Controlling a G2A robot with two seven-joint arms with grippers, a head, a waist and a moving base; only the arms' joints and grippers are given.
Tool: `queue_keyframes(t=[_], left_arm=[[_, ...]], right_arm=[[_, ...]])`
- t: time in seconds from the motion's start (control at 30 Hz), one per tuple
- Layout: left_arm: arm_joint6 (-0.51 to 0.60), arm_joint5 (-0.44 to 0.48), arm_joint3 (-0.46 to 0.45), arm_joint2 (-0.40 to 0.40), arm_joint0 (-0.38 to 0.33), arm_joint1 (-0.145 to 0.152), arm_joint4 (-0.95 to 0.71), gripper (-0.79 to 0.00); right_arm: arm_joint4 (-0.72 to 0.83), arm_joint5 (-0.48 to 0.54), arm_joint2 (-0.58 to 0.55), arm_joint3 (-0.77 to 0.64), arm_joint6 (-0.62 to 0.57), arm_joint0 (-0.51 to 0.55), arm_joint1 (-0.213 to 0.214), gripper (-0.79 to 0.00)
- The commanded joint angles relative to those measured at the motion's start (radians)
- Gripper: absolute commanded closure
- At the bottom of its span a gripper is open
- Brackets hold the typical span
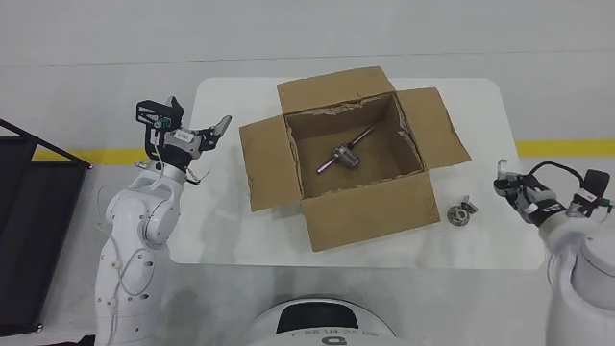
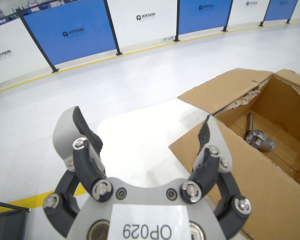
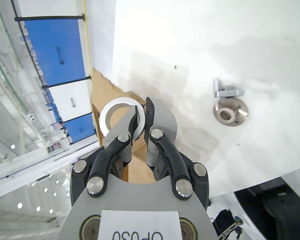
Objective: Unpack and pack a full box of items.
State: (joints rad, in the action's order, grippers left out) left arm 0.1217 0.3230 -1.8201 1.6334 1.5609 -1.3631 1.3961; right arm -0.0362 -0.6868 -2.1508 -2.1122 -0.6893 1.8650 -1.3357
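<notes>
**2 arms at 1 opened box [image 1: 365, 216]: a part carried outside it**

1 cardboard box is shown at the middle of the white table [image 1: 231, 221], with all 4 flaps folded outward so that its cavity can be reached from above. 1 shafted metal part [image 1: 344, 157] is seen lying slantwise on the box floor, from which it is judged that packing is under way. A flanged fitting [image 1: 460, 213] is set on the bare table just beside the box's near flap, on the robot's right and apart from the opening. This placement presumably keeps items not yet packed out of the reach path.

The right gripper [image 3: 141, 116] is held at the table's right edge, its fingers nearly closed and pinched on the rim of a metal ring [image 3: 103, 121]. The bore is left free by this rim grip, which is judged to allow a release at the box opening. The left gripper [image 2: 142, 116] is spread wide and nothing is carried in it. It is poised over the table's left edge and aimed level past the box's left side, a posture judged suited to waiting.
</notes>
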Motion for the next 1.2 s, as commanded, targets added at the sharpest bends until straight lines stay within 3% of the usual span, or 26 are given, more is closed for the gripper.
queue_keyframes(t=[0.0, 0.4, 0.53, 0.7, 0.9, 1.17], left_arm=[[0.0, 0.0, 0.0, 0.0, 0.0, 0.0, 0.0, -0.785], [0.0, 0.0, 0.0, 0.0, 0.0, 0.0, 0.0, -0.785], [0.0, 0.0, 0.0, 0.0, 0.0, 0.0, 0.0, -0.785], [0.0, 0.0, 0.0, 0.0, 0.0, 0.0, 0.0, -0.785], [0.0, 0.0, 0.0, 0.0, 0.0, 0.0, 0.0, -0.785], [0.0, 0.0, 0.0, 0.0, 0.0, 0.0, 0.0, -0.785]], right_arm=[[0.01, 0.0, -0.001, -0.001, -0.003, 0.003, 0.0, 0.0], [0.01, 0.0, -0.001, -0.001, -0.003, 0.003, 0.0, 0.0], [0.045, 0.055, 0.036, -0.051, 0.025, 0.021, -0.005, 0.0], [-0.028, 0.014, 0.207, -0.156, 0.023, -0.001, 0.002, 0.0], [-0.267, -0.083, 0.487, -0.184, 0.003, -0.12, 0.022, 0.0], [-0.47, -0.311, 0.823, 0.016, 0.014, -0.408, 0.019, 0.0]])
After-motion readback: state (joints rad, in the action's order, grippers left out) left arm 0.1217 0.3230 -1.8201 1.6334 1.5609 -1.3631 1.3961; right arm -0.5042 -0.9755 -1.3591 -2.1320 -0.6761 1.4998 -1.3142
